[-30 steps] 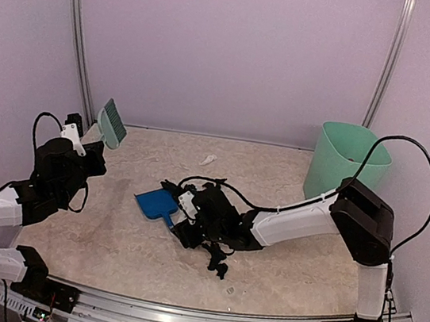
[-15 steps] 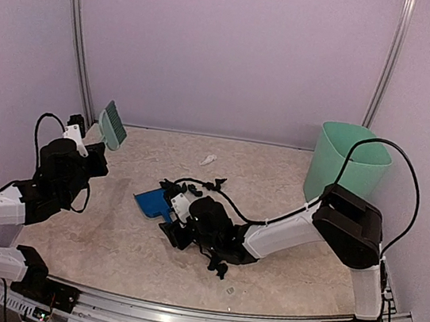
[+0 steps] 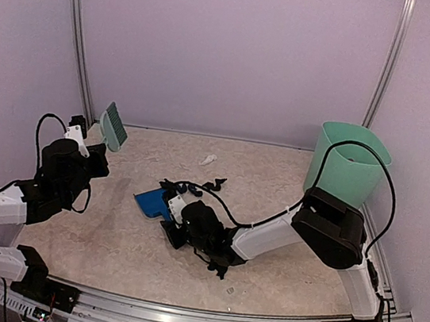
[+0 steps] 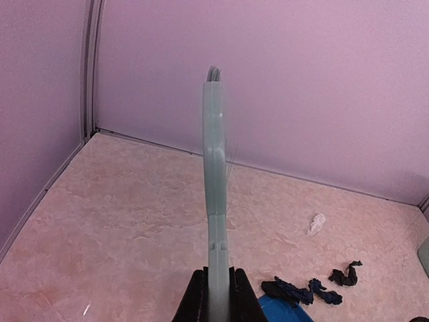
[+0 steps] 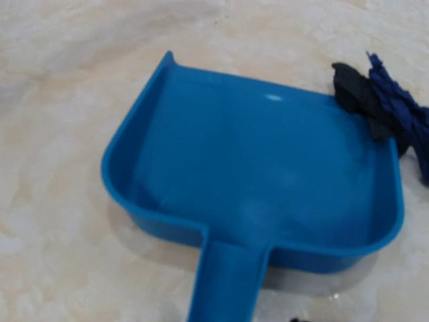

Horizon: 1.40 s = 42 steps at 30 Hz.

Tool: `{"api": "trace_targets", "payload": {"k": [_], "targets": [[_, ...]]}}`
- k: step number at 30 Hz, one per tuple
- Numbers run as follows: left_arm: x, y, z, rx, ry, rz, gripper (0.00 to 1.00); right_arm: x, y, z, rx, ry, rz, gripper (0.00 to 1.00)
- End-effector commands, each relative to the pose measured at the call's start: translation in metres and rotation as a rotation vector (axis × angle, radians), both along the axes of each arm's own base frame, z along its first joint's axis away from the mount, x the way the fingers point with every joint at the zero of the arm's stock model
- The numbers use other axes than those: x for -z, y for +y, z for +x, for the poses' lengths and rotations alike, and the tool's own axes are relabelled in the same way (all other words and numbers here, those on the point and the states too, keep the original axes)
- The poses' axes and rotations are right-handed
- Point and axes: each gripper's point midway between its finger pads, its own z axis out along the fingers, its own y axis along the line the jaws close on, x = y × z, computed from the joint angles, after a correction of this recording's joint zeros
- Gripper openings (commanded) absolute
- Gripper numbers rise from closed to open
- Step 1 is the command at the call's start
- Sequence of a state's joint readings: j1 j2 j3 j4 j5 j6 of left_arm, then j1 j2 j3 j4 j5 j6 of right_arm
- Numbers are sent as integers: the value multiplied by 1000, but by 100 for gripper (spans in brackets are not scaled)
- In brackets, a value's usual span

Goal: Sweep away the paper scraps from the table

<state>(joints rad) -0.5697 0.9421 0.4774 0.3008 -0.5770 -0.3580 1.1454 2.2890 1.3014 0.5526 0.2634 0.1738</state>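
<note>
Small crumpled black paper scraps (image 4: 289, 290) are recorded lying loosely clustered near the middle of the flat beige marbled table (image 4: 134, 221), with a single white crumpled scrap (image 4: 316, 223) lying apart, farther back.

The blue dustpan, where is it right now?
In the top view, the blue dustpan lies flat on the table, left of centre, black paper scraps beside it.

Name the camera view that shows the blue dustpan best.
Right wrist: the dustpan fills the frame, tray empty, handle start visible. Top external shows it small, partly hidden behind the right arm. Left wrist catches only a blue sliver at the bottom edge.
</note>
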Motion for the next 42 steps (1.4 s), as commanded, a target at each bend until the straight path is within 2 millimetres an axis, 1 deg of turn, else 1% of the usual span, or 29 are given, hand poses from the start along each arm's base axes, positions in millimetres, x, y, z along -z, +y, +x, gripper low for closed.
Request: {"api": "trace_targets", "payload": {"k": [1,3,6,9,12,15,18,21,25,28,35,40,42], "targets": [[-14,1,3,-8,-45,-20,0,-4,8,2,20,-5,38,47],[-12,1,2,-6,-43,-20,0,-2,10,4,25,-2,39,46],[-12,2,2,-13,-43,-17,0,0,11,8,50,-2,44,40],[-14,2,2,-12,-46,-19,0,-2,12,11,67,-6,47,32],[-13,3,1,-13,-46,-19,0,-6,11,11,71,-6,50,21],[-14,4,2,-16,-46,-17,0,-15,11,8,51,-6,57,10],[-14,4,2,-19,-47,-15,0,-28,14,0,4,-1,61,4],[-14,4,1,-18,-47,-15,0,-44,13,-9,-29,1,48,2],[-14,5,1,-19,-46,-15,0,-56,0,-16,-26,28,-1,1],[-14,5,1,-19,-44,-14,0,-60,-14,-20,-19,55,-72,0],[-14,5,1,-17,-45,-14,0,-75,-43,-39,-86,86,-239,0],[-14,4,1,-14,-43,-14,0,-89,-69,-42,-110,94,-295,0],[-14,3,1,-11,-40,-13,0,-91,-83,-38,-90,93,-312,0]]}}
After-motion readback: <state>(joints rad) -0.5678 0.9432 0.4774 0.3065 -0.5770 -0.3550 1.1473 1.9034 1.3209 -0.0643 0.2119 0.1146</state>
